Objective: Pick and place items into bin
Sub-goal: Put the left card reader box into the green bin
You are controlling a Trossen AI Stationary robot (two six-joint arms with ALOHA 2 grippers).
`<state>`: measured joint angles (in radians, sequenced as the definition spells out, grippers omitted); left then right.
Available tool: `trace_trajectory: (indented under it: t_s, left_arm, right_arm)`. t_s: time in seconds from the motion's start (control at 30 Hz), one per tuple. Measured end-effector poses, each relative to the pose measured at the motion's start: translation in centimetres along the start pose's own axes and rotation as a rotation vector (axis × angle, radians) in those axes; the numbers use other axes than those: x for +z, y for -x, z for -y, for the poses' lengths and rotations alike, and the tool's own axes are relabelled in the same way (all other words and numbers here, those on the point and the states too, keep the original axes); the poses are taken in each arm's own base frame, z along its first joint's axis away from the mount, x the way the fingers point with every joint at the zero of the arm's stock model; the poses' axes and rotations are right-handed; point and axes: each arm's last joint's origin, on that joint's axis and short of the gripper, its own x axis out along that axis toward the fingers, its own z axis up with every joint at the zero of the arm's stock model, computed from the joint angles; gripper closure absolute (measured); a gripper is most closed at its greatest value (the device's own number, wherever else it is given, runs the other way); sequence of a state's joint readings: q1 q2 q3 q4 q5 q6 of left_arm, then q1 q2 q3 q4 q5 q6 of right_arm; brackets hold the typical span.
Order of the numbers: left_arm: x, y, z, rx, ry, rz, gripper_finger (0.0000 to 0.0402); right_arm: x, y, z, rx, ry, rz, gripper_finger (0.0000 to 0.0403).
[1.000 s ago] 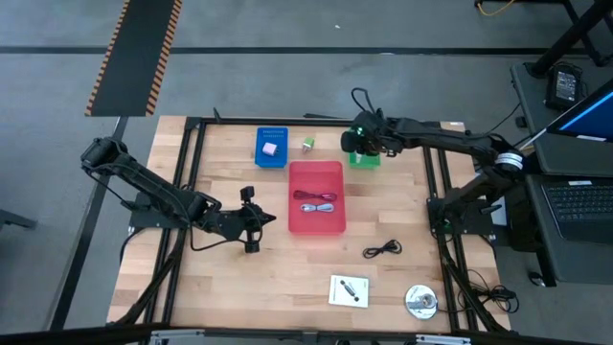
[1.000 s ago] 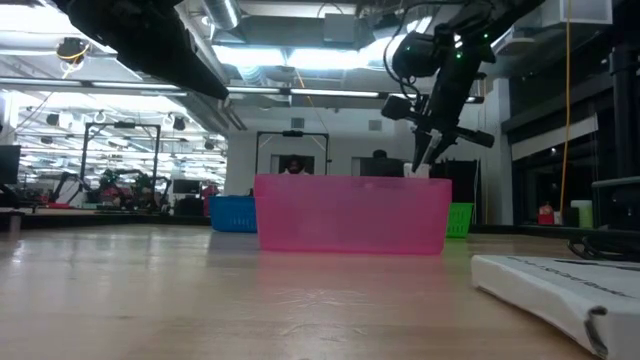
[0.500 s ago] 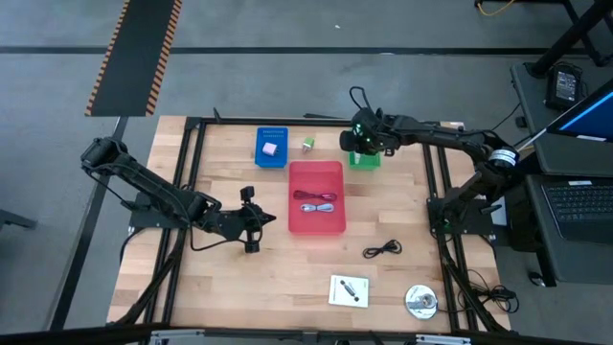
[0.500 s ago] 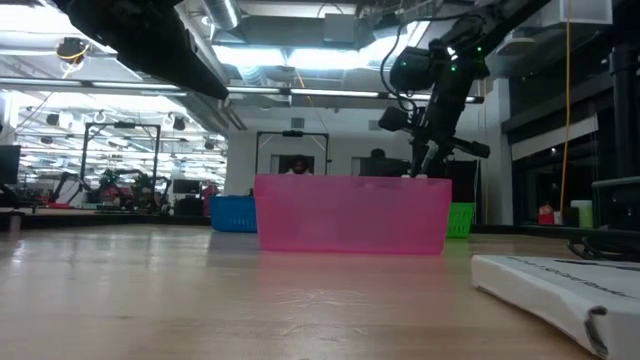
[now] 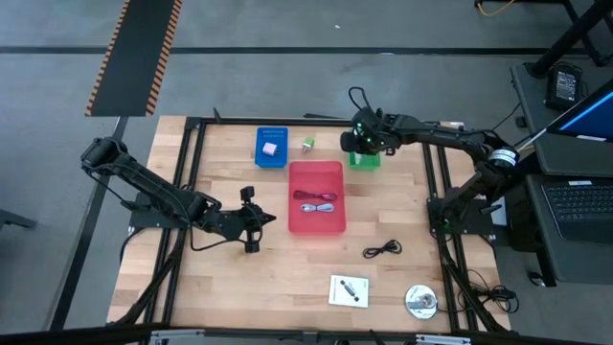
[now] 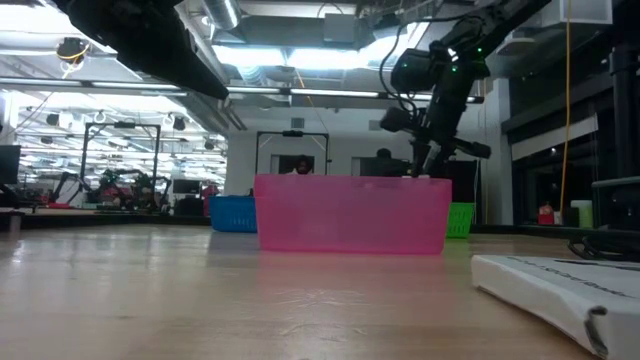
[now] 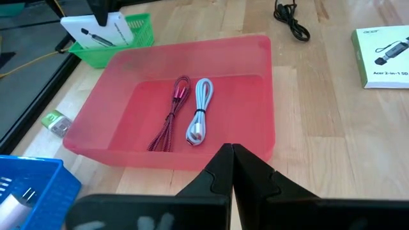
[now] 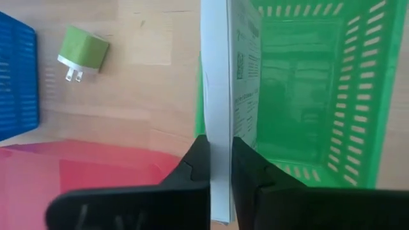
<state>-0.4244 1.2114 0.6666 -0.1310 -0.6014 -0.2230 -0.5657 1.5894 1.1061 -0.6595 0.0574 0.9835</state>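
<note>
Held item: flat white packet (image 8: 218,108), thin, edge-on, green print + QR on one face; rigid card-like.
R end effector (image 8: 218,167): clamped on packet's upper edge, above rim of green slotted plastic basket (image 8: 358,96), table's far side.
L end effector (image 7: 231,167): pinched closed, empty, near red bin (image 7: 271,96).
Red bin: smooth translucent plastic; holds braided reddish cable (image 7: 171,115) + white cable (image 7: 199,118), side by side.
Table (image 5: 230,287): pale wood planks.

Grey floor (image 5: 287,77) around the wooden tabletop (image 5: 220,287); hazard-striped mat (image 5: 134,53) at 11 o'clock, laptop (image 5: 584,206) at 3 o'clock
</note>
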Motion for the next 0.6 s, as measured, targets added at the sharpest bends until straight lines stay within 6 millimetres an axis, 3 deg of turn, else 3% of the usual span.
trace_trajectory:
  t_s: [0.6]
  left_arm:
    - [0.0,0.0,0.0,-0.002,0.002,-0.001,0.04]
  right_arm:
    - [0.2,-1.2,0.9,-0.12,0.081,0.0,0.0308]
